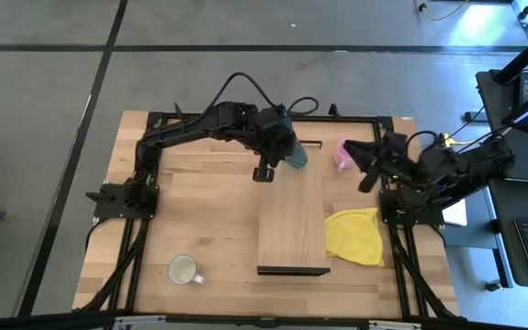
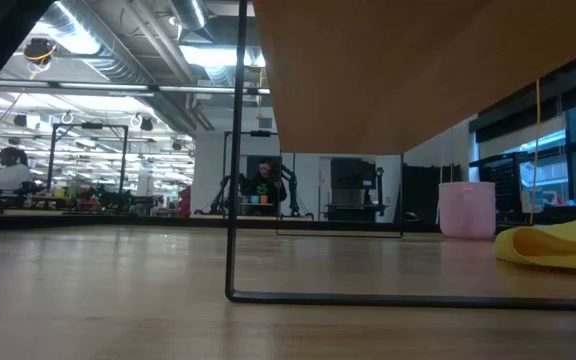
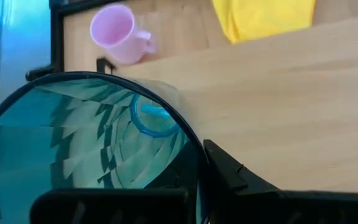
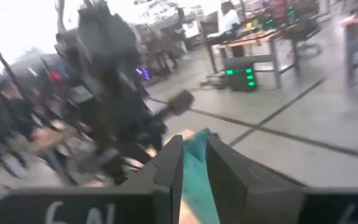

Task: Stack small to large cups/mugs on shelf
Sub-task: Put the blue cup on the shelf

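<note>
Your left gripper [image 1: 287, 151] was clamped on the teal tumbler [image 1: 296, 154] over the shelf's [image 1: 293, 220] far end. Right gripper [image 1: 367, 165] beside the pink mug [image 1: 344, 155], fingers nearly closed, empty. White mug [image 1: 183, 269] sat on the table.

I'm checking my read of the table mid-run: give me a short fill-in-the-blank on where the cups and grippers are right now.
1. The left gripper holds the ____ tumbler over the far end of the shelf.
2. The pink mug sits just off the shelf on the ____ arm's side.
3. The white mug stands on the tabletop, ____ the shelf.
4. Beside the shelf lies a ____ cloth.

Missing words: teal; right; off; yellow
</note>
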`<state>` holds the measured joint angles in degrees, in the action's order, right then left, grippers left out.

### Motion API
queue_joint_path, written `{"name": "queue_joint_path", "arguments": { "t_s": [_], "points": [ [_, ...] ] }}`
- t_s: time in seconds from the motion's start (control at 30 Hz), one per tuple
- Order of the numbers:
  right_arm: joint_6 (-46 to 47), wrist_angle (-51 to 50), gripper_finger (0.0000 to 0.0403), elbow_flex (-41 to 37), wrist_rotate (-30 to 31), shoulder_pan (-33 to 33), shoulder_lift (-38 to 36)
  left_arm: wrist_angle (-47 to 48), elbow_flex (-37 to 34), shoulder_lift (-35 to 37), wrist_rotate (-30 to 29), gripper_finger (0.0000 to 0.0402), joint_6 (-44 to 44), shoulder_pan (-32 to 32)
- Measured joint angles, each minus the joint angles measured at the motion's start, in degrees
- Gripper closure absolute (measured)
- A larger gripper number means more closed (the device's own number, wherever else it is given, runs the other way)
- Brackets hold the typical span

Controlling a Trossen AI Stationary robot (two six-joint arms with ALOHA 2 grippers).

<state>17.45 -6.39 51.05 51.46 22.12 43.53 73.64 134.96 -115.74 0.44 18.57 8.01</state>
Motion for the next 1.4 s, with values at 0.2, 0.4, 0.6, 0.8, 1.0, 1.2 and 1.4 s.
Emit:
{"name": "queue_joint_path", "arguments": {
  "t_s": [0.2, 0.4, 0.6, 0.8, 1.0, 1.2, 1.4],
  "points": [
    [-3.3, -3.4, 0.0332, 0.0, 5.3, -2.6, 4.1, 1.1, 0.0, 0.2, 3.1, 0.0396, 0.0, 0.0],
    [3.9, 1.8, 0.0332, 0.0, 8.4, -3.6, 7.4, 1.9, 0.0, 0.2, 3.1, 0.0396, -0.3, -0.2],
    [5.2, 4.7, 0.0332, 0.0, 1.5, -5.9, 7.4, 3.5, 0.0, 0.2, 3.2, 0.0396, -0.2, -0.3],
    [6.5, 8.4, 0.0332, 0.0, 3.4, -7.1, 7.8, 3.2, 0.0, 0.2, 3.2, 0.0396, 0.0, -0.3],
    [4.4, 9.0, 0.0332, -0.1, -0.5, -7.1, 10.3, 3.1, 0.0, 0.2, 3.1, 0.0396, 0.0, -0.3],
    [-5.9, -1.9, 0.0332, 5.2, -8.0, -10.2, 10.4, 3.5, 0.0, 0.2, 3.7, 0.0396, 0.6, -0.3],
    [-2.8, -37.8, 0.0332, 20.5, -12.2, -15.3, 16.2, 3.5, 0.0, 0.2, 3.7, 0.0396, 1.1, -0.3]
  ]
}}
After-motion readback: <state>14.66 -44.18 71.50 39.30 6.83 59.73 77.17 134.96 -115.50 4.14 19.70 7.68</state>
